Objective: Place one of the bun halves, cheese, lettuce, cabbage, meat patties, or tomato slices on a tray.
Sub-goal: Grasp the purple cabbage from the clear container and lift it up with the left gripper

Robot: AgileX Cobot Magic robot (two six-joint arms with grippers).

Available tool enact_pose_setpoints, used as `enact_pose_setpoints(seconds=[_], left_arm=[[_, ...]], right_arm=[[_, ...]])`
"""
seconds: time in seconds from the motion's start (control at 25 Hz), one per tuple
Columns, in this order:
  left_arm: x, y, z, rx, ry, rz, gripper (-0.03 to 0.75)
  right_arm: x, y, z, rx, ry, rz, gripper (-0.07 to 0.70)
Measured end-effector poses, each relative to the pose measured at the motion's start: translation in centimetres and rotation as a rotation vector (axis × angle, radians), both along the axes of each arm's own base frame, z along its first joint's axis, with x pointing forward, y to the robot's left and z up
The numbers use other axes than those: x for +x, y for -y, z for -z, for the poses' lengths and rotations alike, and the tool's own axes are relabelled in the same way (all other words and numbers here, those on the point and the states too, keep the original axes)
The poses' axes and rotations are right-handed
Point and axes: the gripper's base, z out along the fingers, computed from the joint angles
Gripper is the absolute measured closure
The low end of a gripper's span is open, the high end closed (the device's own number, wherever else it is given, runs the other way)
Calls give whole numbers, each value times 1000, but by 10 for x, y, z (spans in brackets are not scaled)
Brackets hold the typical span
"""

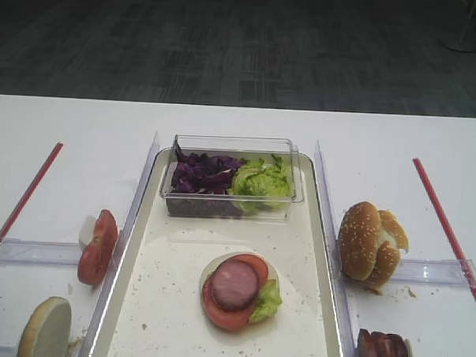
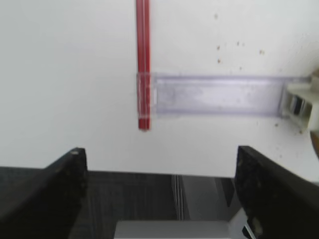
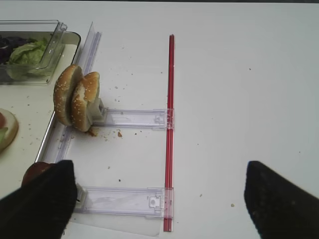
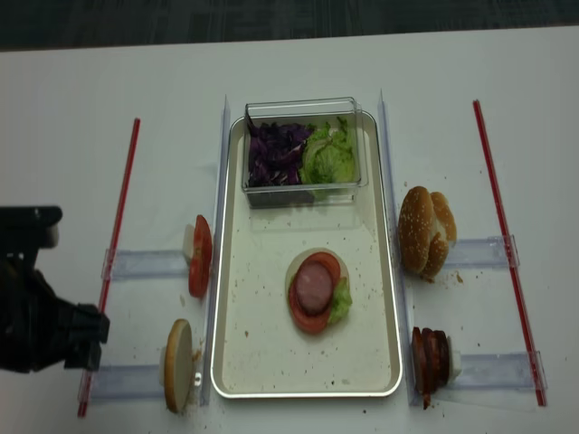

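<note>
Cream-white tray (image 4: 237, 362) already carries bun half, lettuce, tomato slice, meat patty (image 4: 314, 285) stacked. Left claw (image 2: 159, 164) spread, empty, over bench edge; right claw (image 3: 159, 191) spread, empty. Your next move: probably reach bun halves (image 4: 425, 231), right of tray.

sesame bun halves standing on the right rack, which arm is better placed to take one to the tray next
Right, probably. The sesame bun halves stand just ahead of the right tool, whose jaws are open and empty. The left tool hangs open over the table's front edge on the left, across the tray.
</note>
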Motion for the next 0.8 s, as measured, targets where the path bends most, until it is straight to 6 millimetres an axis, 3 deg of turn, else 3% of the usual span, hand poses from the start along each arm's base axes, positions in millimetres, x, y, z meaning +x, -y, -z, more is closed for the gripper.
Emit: enact_pose_setpoints(seconds=[0.32,0.52,0.68,0.8], left_arm=[[112,-2,-7,0,27,1,161],[184,-3,3,1,49,0,161],[227,-4,13,2,53,5,161],[248,-4,19,0,57,9,161]], right_arm=[[0,0,0,0,0,0,-60],[0,0,0,0,0,0,-60],[0,0,0,0,0,0,-60],[0,0,0,0,0,0,-60]])
